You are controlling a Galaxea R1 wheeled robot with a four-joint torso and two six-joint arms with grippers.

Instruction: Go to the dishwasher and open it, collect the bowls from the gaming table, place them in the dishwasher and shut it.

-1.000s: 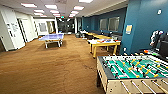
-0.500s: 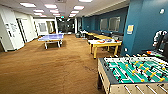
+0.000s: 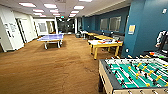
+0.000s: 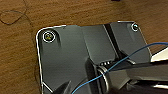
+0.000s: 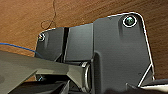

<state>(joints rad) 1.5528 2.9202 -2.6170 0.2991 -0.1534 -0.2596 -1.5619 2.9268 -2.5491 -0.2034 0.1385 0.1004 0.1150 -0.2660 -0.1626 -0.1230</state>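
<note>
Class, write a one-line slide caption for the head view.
Carpeted games room: foosball table nearby, yellow gaming table beyond.

Recreation room, long and open. Brown carpet floor (image 3: 50,67) throughout. Blue wall (image 3: 145,27) on the right with windows (image 3: 114,23); white walls (image 3: 7,30) and doors on the left. Recessed ceiling light panels (image 3: 51,5) in rows. Blue table-tennis table (image 3: 51,38) mid-room. Green-field foosball table (image 3: 136,73) nearest, lower right.

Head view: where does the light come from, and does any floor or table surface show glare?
In the head view, rectangular ceiling light panels light the room evenly; the brown carpet floor shows no glare, and the blue table-tennis table has a pale sheen on top.
</note>
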